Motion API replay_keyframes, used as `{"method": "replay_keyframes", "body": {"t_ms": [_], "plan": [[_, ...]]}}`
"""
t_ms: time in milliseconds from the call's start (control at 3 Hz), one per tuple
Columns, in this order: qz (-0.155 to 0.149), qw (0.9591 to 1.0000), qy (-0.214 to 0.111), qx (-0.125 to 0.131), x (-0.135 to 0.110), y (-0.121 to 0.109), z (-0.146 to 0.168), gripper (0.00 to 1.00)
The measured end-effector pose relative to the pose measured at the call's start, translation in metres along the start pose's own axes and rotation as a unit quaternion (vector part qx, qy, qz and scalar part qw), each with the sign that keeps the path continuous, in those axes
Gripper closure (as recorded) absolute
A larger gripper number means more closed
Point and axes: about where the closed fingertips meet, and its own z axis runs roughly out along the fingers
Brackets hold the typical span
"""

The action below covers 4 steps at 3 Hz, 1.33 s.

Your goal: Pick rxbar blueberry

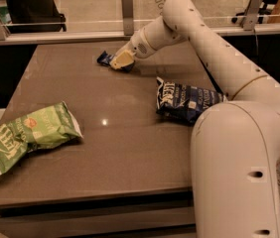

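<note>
The rxbar blueberry [105,58] is a small flat dark navy wrapper lying on the brown table [130,128] near its far edge, left of centre. My gripper [121,61] reaches in from the right and sits right over the bar's right end, covering part of it. Only the bar's left end and a sliver under the gripper show.
A large puffy dark blue chip bag [184,99] lies right of centre, next to my arm's base. A large green chip bag [28,133] lies at the front left, overhanging the table's left edge. A glass rail with metal posts [127,4] runs behind the table.
</note>
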Motion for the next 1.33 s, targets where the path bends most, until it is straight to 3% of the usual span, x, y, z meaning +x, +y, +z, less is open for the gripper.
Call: {"method": "replay_keyframes", "body": {"t_ms": [333, 1333], "plan": [[0.0, 1.0, 0.0, 0.0, -0.003, 0.0, -0.002, 1.0], [-0.035, 0.9975, -0.059, 0.013, -0.049, 0.001, -0.045, 1.0]]}}
